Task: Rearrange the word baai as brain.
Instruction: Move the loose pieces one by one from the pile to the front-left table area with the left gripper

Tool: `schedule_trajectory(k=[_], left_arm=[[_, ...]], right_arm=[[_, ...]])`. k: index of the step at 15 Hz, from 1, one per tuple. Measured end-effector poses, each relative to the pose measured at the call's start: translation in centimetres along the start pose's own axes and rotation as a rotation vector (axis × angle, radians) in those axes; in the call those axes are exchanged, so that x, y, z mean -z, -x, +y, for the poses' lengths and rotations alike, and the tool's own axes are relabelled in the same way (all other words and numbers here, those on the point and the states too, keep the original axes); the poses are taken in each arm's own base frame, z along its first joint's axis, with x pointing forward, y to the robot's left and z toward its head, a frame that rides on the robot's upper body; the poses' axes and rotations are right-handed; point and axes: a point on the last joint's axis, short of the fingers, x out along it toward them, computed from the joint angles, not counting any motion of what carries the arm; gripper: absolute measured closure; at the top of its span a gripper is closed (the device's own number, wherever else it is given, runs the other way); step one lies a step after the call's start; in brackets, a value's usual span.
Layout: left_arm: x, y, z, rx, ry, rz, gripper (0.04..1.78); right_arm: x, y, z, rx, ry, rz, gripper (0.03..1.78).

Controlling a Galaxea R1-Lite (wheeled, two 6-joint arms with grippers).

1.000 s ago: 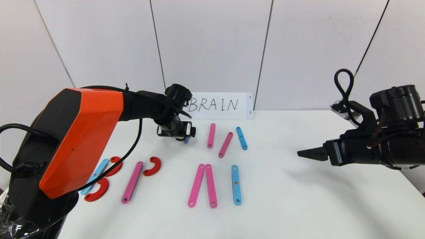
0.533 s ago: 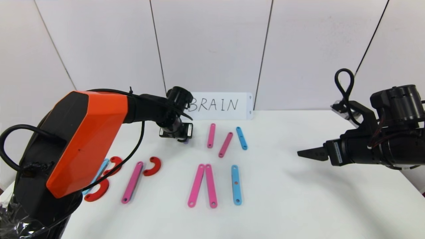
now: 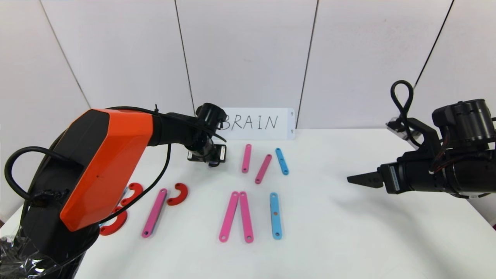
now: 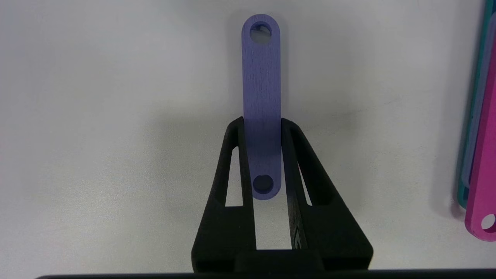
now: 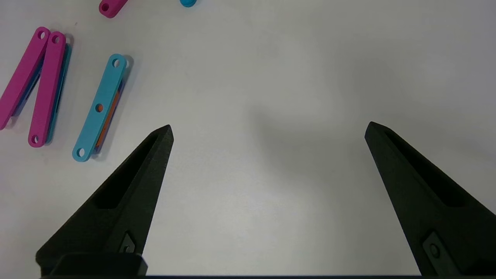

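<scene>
Left gripper (image 4: 262, 124): clamped on the short flat purple plastic strip (image 4: 261, 77), far desk (image 3: 348, 232) area, near the handwritten white card (image 3: 257, 123).
Right gripper (image 5: 267, 131): wide, idle, hovering.
Technique: lift straight; keep the strip level, clear of the pink strips (image 3: 254, 162).

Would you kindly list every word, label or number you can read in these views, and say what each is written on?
"BRAIN": handwritten in dark capitals on the white card standing against the wall behind the table.
White sticker on the left gripper: printing too small to read.
White sticker on the right arm's wrist: too small to read.
The coloured strips carry no writing.
</scene>
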Motion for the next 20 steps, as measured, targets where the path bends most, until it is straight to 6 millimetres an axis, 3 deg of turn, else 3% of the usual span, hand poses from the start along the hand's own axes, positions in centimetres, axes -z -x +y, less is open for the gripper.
schedule_trajectory(k=[6,11,20], left_arm=[[0.4,1.1,0.0,-0.013,0.000,0.039,1.55],[1.2,5.1,0.3,-0.030,0.110,0.067,1.55],[6.7,12.5,-1.1,-0.224,0.371,0.047,1.55]], right_arm=[[0.0,0.0,0.0,0.000,0.000,0.001,0.08],[0.1,0.0,0.0,0.000,0.000,0.002,0.08],[0.1,-0.1,0.2,-0.006,0.004,0.007,0.08]])
